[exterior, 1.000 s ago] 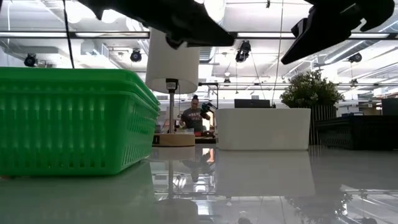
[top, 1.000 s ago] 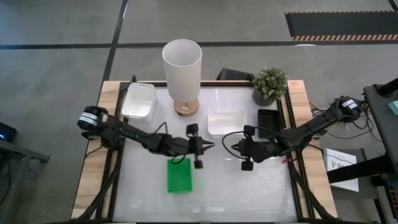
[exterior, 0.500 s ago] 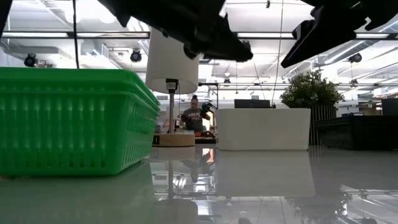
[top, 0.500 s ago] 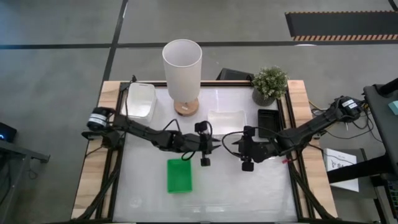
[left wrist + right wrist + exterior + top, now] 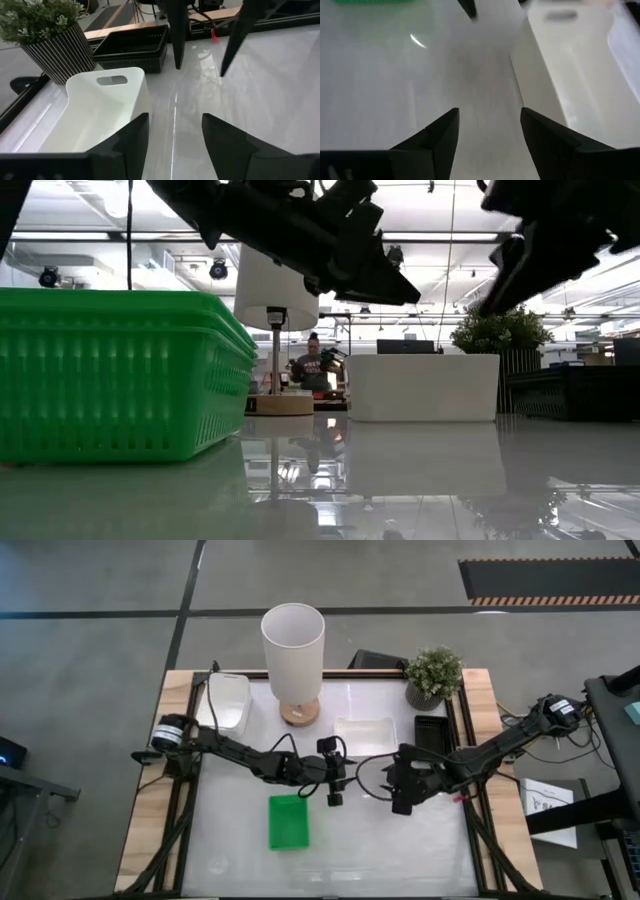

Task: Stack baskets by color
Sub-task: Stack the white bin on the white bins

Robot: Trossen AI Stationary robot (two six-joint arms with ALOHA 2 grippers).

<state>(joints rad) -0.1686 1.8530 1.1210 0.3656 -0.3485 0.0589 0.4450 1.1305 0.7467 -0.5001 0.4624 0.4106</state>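
Baskets: green basket (image 5: 288,822) at table centre-front; white basket (image 5: 363,736) behind centre, black basket (image 5: 432,737) just to its right beside the potted plant (image 5: 433,676); second white basket (image 5: 228,701) at back left near the lamp (image 5: 293,652). Left gripper (image 5: 343,776) and right gripper (image 5: 392,780): both above mid-table, facing each other, fingers parted, holding nothing.

Green basket (image 5: 288,822), white baskets (image 5: 364,736), black basket (image 5: 431,737) apart
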